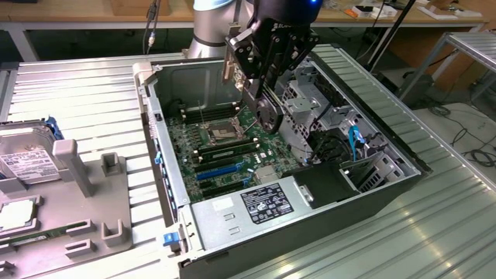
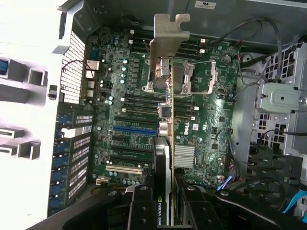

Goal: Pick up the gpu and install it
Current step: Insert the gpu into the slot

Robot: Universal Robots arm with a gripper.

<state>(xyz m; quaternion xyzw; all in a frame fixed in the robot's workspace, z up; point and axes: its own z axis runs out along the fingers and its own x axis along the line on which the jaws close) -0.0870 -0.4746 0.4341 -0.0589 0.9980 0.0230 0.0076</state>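
The gpu (image 1: 268, 112) hangs above the open computer case, its black cooler facing the exterior view's left and its silver end bracket (image 1: 229, 63) pointing toward the case's rear wall. My gripper (image 1: 259, 87) is shut on it from above. In the wrist view the gpu (image 2: 164, 143) appears edge-on between my fingers (image 2: 140, 201), with my gripper (image 2: 163, 179) shut on it and the bracket (image 2: 168, 38) at its far end. Under it lies the green motherboard (image 2: 206, 110) with a blue slot (image 2: 135, 129) slightly to one side of the card's edge. The card hovers clear of the board.
The case (image 1: 155, 116) lies open on a ribbed metal table. A power supply (image 1: 248, 203) fills its near end and drive cages (image 1: 310, 110) with cables line the exterior view's right. A grey fixture (image 1: 78, 174) at the left holds a hard drive (image 1: 23, 157).
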